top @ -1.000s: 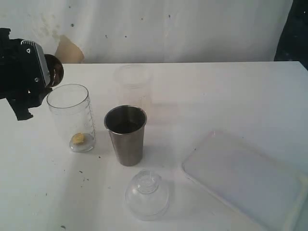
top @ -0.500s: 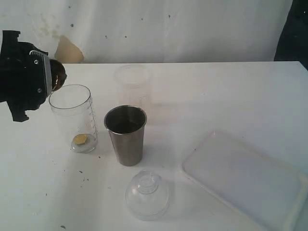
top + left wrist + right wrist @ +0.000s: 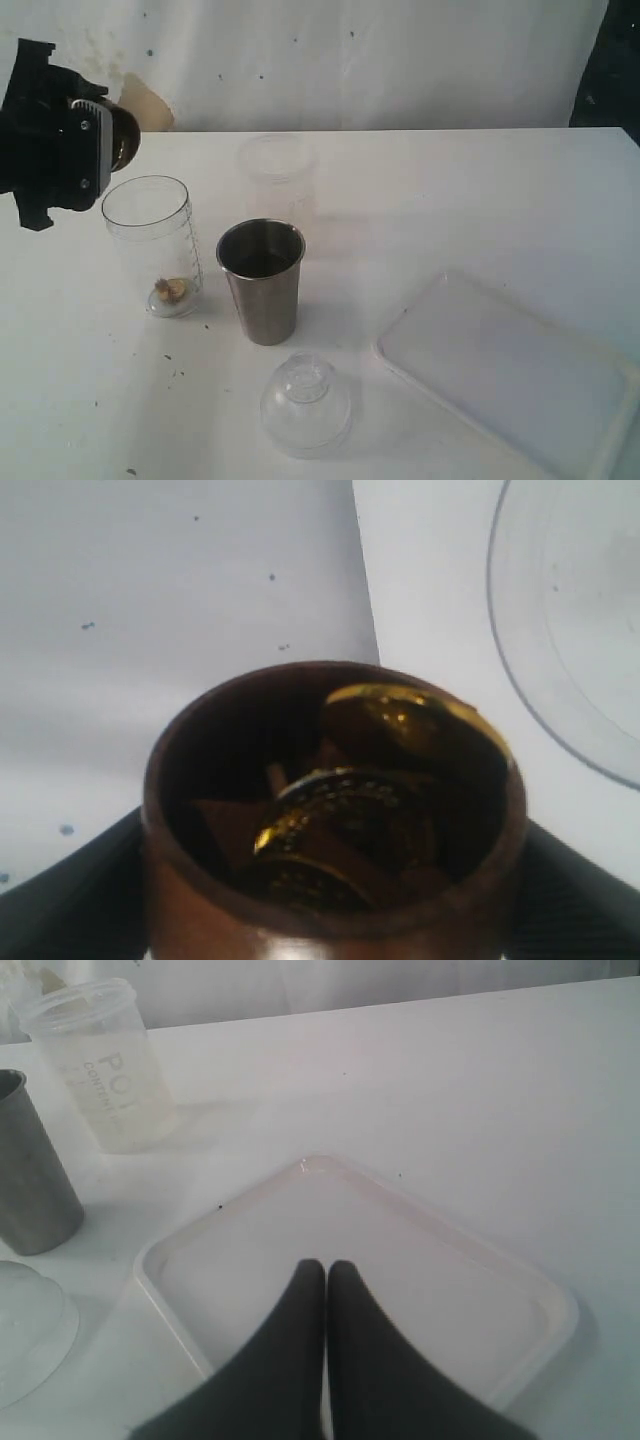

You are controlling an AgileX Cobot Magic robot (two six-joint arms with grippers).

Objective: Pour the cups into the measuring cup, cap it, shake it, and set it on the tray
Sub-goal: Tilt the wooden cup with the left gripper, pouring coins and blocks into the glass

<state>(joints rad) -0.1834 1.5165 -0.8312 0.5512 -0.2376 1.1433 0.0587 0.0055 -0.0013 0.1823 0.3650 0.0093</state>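
Note:
My left gripper is shut on the brown wooden cup, held tilted just above and left of the clear measuring cup. In the left wrist view the wooden cup holds several gold coins, and the measuring cup's rim shows beside it. A small yellow piece lies at the bottom of the measuring cup. The steel tumbler stands upright to its right. The white tray lies at the front right. My right gripper is shut and empty over the tray; it is out of the exterior view.
A clear dome lid rests in front of the steel tumbler. A frosted white cup stands behind it, also seen as the frosted cup in the right wrist view. A white wall backs the table.
My left gripper rose slightly and rotated, tilting the wooden cup further by the measuring cup's rim. The yellow contents at the measuring cup's bottom shifted. The right gripper was already shut and has not moved.

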